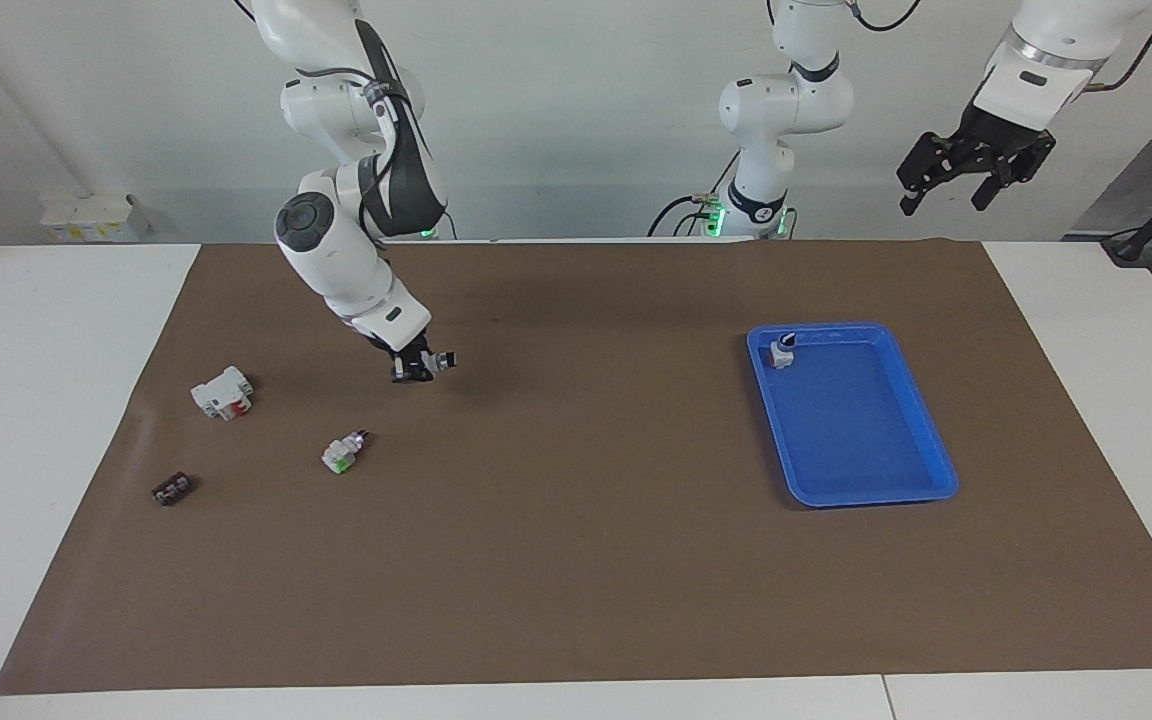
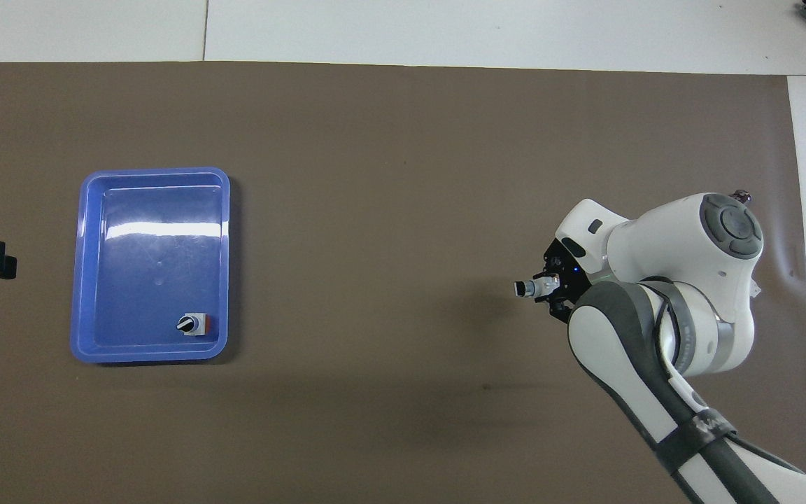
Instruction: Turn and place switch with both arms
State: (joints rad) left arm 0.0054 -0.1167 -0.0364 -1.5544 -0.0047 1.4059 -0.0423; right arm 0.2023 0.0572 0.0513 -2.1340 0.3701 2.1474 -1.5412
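Right now the right gripper (image 1: 414, 367) is clenched on a switch (image 1: 439, 359), holding it in the air over the brown mat (image 1: 576, 560), toward the right arm's end of the counter (image 1: 56, 330). Switch sticks out sideways from the fingertips, its black-tipped end pointing toward the left arm's end; in the overhead view it shows at the gripper tip (image 2: 533, 287). Cannot tell the colour of its other end, it is buried in the grip.

Left gripper (image 1: 956, 180) hangs high above the counter at the left arm's end, about midway between front and back, fingers spread, holding nothing; this arm waits.

Blue tray (image 1: 926, 440) lies on the mat toward the left arm's end. A second switch (image 1: 783, 351) with a black-and-white knob and an orange block stands in the tray's corner nearest the robots.

On the mat toward the right arm's end: a white block with red (image 1: 222, 392), a white switch with a green block (image 1: 343, 452) lying on its side, and a small dark part (image 1: 171, 489) near the mat's edge. All three are apart from each other and from the gripper.
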